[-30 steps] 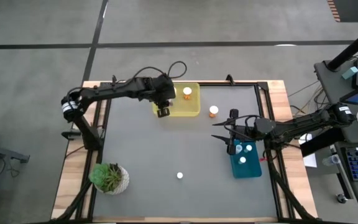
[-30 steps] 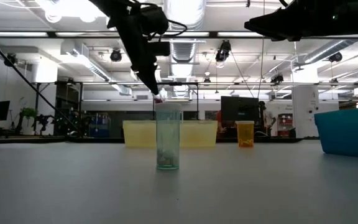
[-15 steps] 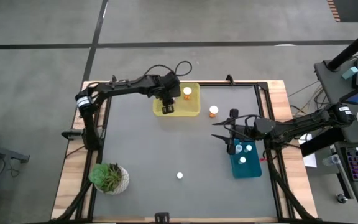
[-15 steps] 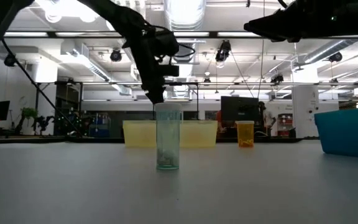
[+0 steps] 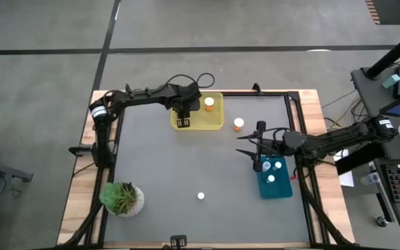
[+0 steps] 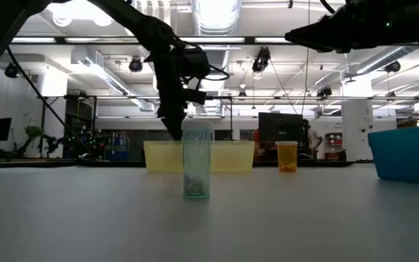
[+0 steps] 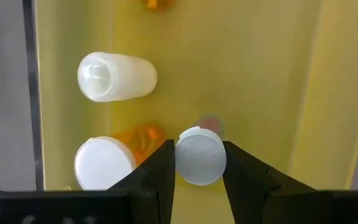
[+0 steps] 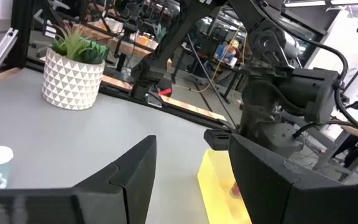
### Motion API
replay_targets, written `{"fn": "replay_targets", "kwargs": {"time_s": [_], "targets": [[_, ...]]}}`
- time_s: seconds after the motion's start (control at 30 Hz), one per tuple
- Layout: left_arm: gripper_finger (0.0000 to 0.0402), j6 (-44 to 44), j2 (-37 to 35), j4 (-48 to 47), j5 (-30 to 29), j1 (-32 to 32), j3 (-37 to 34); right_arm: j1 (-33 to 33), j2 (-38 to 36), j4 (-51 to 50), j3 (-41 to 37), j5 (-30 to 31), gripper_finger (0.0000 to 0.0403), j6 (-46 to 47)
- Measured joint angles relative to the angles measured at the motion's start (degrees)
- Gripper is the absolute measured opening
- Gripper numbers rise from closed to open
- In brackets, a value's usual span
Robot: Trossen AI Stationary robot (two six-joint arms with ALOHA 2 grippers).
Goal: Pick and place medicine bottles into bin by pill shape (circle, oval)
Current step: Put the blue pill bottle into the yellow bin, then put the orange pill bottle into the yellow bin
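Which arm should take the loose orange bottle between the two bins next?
Right, probably. The right gripper is open, empty and hovers by the blue bin, a short way from the orange bottle. The left gripper is busy over the yellow bin, shut on a white-capped bottle.

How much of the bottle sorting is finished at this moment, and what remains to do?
Partly done. The yellow bin and the blue bin each hold bottles. The left pincer grips a white-capped bottle over the yellow bin. An orange bottle and a small clear bottle stand on the table. The right pincer waits open.
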Motion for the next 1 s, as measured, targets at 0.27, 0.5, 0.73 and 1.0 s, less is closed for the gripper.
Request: {"fn": "replay_targets", "kwargs": {"time_s": [0.27, 0.5, 0.73, 1.0], "targets": [[0.0093, 0.04, 0.0, -0.04, 0.04, 0.04, 0.0, 0.0, 0.0, -0.07, 0.02, -0.02, 0.0194, 0.0], [0.0093, 0.0, 0.64, -0.46, 0.04, 0.02, 0.0, 0.0, 0.0, -0.08, 0.04, -0.02, 0.0194, -0.03], [0.0129, -0.28, 0.7, -0.39, 0.04, 0.01, -0.02, 0.02, 0.0, -0.09, 0.04, -0.02, 0.0194, -0.09], [0.0154, -0.25, 0.7, 0.06, 0.04, 0.0, -0.02, 0.02, 0.0, -0.09, 0.04, -0.02, 0.0194, -0.09]]}}
